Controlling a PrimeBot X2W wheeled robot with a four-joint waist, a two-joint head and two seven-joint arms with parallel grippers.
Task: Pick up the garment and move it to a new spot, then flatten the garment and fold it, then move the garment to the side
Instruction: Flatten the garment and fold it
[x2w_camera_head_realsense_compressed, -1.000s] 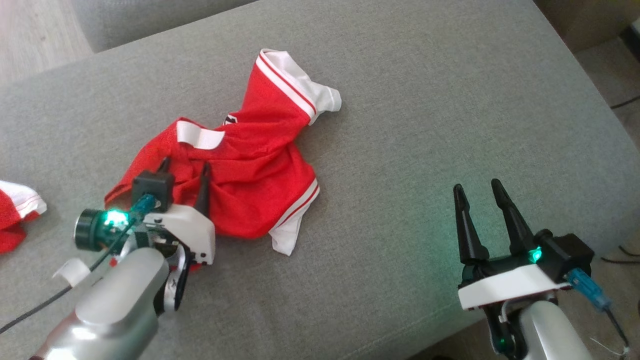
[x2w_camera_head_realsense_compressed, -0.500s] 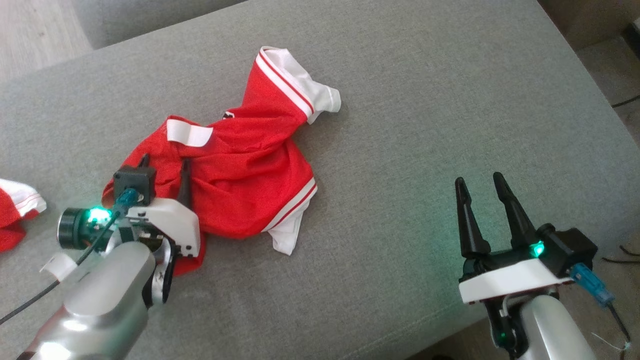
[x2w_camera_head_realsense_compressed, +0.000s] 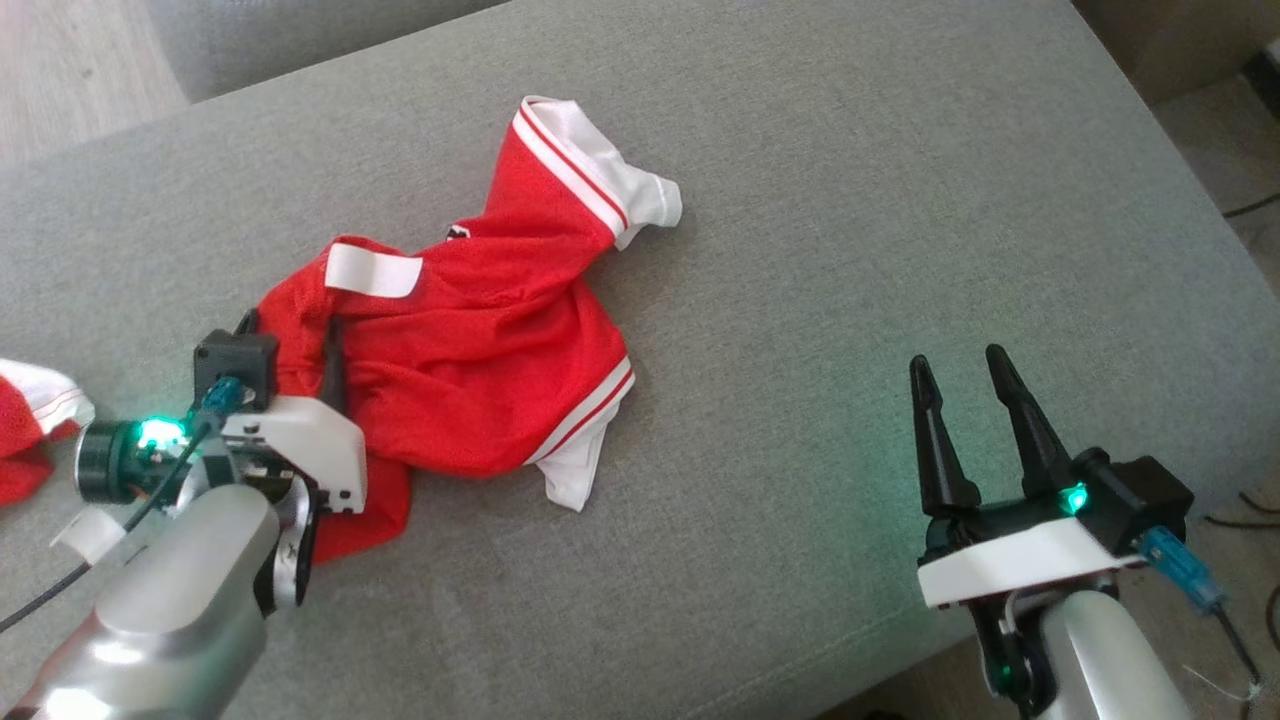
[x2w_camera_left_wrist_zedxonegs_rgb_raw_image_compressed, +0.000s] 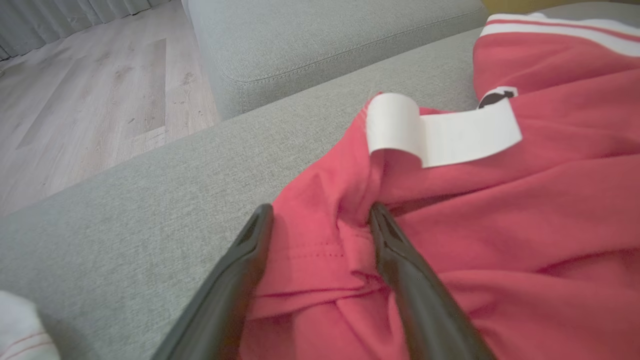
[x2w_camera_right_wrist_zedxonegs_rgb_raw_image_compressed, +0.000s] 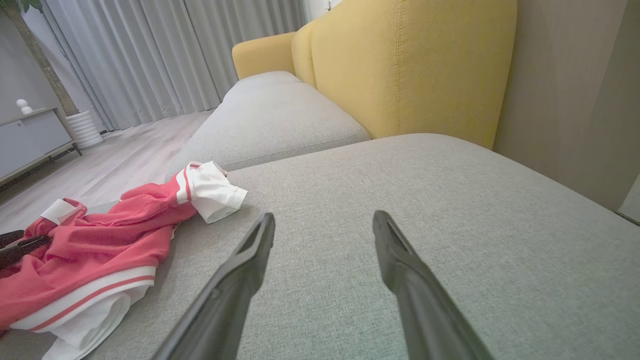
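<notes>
Red garment (x2w_camera_head_realsense_compressed: 480, 350) crumpled, long axis near-left to far-right | left pincer (x2w_camera_head_realsense_compressed: 289, 322) apart astride fold | right pincer (x2w_camera_head_realsense_compressed: 957, 358) apart

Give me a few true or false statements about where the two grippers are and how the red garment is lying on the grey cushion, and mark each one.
1. The left gripper is open, with an edge of the red garment between its fingers. True.
2. The right gripper grips the garment's white hem. False: it is open over the bare grey cushion, well apart from the garment.
3. The garment lies flat and neatly folded. False: it is crumpled in a heap.
4. A white label lies on the garment beyond the left gripper's fingertips. True.
</notes>
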